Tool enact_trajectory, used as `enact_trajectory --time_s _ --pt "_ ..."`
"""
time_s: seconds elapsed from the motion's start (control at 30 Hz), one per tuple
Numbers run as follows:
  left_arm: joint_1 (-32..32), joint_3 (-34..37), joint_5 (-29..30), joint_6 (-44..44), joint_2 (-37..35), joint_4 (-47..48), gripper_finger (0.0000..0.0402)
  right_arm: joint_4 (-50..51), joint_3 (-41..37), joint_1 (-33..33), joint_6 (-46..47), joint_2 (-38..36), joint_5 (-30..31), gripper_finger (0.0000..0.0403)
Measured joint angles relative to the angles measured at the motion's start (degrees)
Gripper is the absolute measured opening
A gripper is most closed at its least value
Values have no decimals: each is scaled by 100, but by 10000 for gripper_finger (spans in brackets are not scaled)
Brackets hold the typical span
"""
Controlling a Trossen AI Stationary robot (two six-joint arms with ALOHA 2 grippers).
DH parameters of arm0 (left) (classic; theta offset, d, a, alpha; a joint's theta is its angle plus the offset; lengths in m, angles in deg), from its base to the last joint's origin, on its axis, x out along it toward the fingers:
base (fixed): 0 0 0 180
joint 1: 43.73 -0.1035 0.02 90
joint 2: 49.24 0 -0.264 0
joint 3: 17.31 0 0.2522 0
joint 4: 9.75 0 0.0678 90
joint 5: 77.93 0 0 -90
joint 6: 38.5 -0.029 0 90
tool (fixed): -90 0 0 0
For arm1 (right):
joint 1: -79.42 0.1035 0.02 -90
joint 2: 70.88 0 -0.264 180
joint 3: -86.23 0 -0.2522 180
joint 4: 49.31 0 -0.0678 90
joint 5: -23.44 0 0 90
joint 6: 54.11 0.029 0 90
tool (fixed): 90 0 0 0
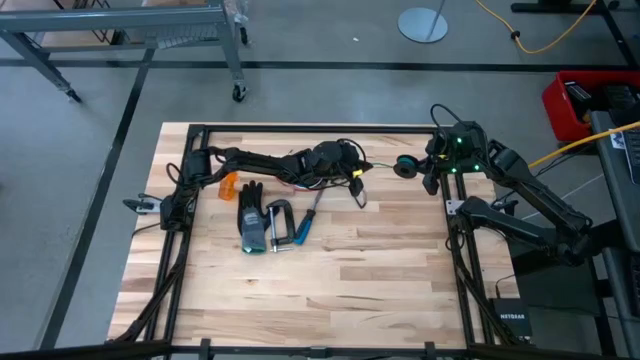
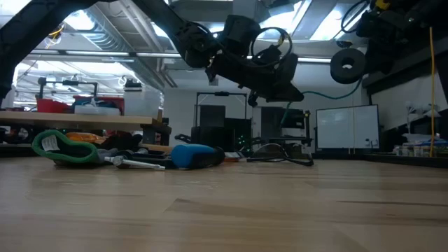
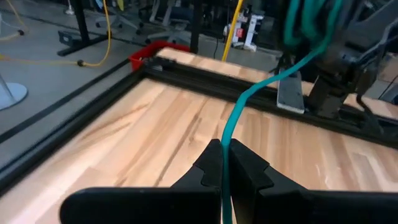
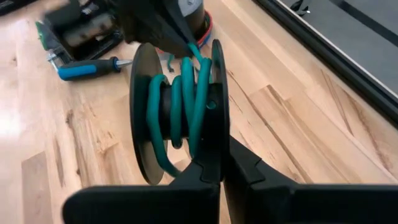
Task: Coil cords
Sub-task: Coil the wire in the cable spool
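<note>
Near the left edge of the counter (image 1: 330,300) lies an orange object (image 1: 229,184). Just beside it, toward the middle, a black glove (image 1: 252,215) lies flat. A grey clamp (image 1: 279,227) lies against the glove's right side, and a screwdriver with a blue handle (image 1: 304,224) lies slanted just to the right of the clamp.

The left arm reaches from the far left corner along the far edge of the counter. The left gripper (image 1: 358,178) hangs above the middle of the far half. Its jaws are pressed together and pinch the teal-green cord (image 3: 239,112), which passes between the two dark fingers (image 3: 208,165) and runs on toward the right arm. A black cord (image 1: 345,150) makes loops around the left wrist; the low view shows one loop standing above the arm.

To the right, the cord runs in a thin line through the air to a small black spool (image 4: 177,112), which is held above the counter near the far right corner. Several turns of the teal-green cord are wound around its core, between its two round plates. The right gripper (image 1: 428,172) holds this spool: its jaws are closed on the edge of one plate.
</note>
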Motion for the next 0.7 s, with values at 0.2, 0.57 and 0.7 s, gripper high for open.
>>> enact_trajectory --time_s 0.2,0.57,0.7 --pt "-4 -15 2 -23 -194 -36 0 8 0 3 4 149 110 2" --pt "-48 -22 4 -171 -275 -319 0 -68 0 4 2 708 263 2" --pt "-48 -26 7 -147 -295 -378 0 -205 0 4 4 940 483 2"
